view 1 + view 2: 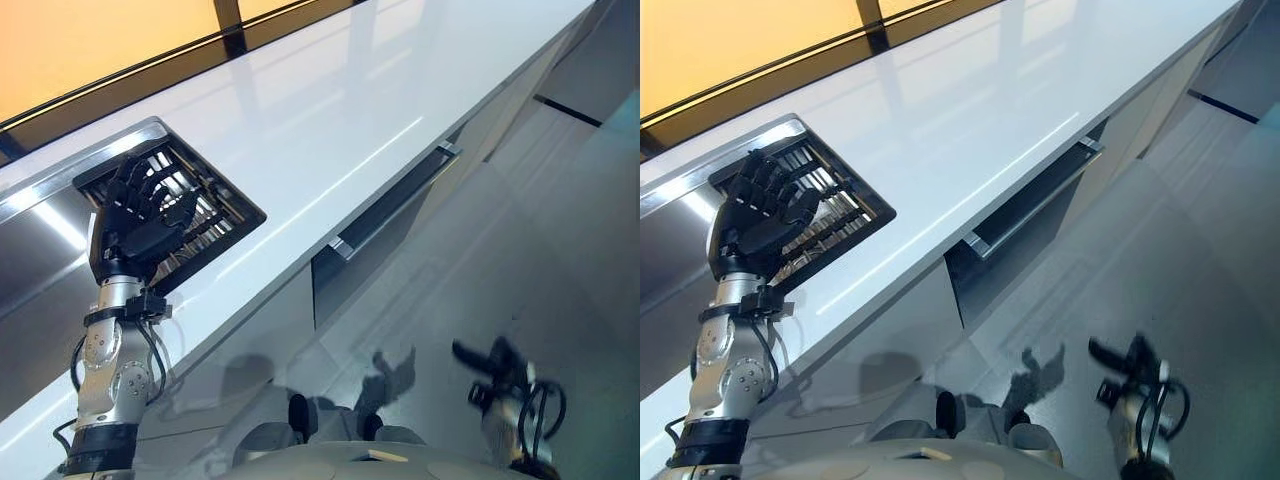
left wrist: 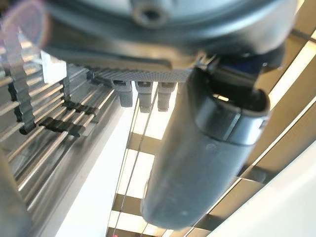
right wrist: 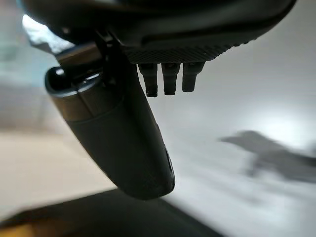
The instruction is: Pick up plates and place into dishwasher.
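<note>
The left hand [image 1: 140, 215], fingers spread and empty, hovered over the dish rack [image 1: 215, 215] near the worktop's [image 1: 330, 110] front edge; the right hand [image 1: 495, 365] moved quickly, empty.

Left hand [image 1: 140, 215]: dark, segmented fingers, textured palm edge. Forearm [image 1: 108, 375] was silver-grey w/ black joint bands, round bosses. Right hand [image 1: 495, 362] dark, silver-grey wrist.

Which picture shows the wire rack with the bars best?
The left eye view: the whole dark rack shows set into the white counter, with the left hand raised before it. The right eye view matches. The left wrist view shows some bars close up.
</note>
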You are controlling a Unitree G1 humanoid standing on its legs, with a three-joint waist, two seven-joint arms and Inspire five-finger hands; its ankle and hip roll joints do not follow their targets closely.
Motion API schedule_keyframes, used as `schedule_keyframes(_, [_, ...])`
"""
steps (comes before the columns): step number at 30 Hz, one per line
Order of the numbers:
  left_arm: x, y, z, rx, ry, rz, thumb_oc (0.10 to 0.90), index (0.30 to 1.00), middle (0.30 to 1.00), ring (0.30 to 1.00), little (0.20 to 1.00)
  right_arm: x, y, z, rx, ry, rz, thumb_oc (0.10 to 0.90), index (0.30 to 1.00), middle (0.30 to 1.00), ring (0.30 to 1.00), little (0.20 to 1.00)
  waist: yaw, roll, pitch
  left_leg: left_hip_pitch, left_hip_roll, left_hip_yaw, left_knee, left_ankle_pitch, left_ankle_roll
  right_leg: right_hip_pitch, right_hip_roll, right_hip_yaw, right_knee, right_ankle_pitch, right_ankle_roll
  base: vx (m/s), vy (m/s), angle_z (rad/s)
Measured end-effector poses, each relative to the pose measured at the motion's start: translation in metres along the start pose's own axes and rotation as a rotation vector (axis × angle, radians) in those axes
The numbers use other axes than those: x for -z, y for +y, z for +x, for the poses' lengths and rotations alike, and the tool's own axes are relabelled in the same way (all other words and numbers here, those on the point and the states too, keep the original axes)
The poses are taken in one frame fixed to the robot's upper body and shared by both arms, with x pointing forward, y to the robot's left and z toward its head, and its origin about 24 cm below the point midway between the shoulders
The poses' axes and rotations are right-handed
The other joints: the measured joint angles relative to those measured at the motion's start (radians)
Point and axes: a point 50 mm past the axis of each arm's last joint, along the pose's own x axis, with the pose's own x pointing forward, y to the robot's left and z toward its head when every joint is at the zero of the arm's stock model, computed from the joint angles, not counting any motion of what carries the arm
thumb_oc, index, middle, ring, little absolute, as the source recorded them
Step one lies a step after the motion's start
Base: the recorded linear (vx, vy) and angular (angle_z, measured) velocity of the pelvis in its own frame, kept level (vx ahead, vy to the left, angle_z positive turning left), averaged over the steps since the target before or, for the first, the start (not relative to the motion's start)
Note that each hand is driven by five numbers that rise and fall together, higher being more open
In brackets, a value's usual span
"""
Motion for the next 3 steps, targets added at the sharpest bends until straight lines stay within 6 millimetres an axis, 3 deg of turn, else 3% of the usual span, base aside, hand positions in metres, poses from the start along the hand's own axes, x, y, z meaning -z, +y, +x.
schedule_keyframes(3, [-0.002, -0.002, 0.004, -0.012, -0.013, -0.004, 0.8, 0.9, 0.9, 0.9, 0.9, 0.04, -0.016, -0.003, 0.047, 0.154, -0.032, 0.8, 0.9, 0.9, 0.9, 0.9, -0.026, -0.003, 0.001, 0.003, 0.001, 0.005, -0.001, -0.003, -0.002, 0.004, 0.002, 0.016, -0.019, 0.008, -0.001, -0.05, -0.034, -0.16])
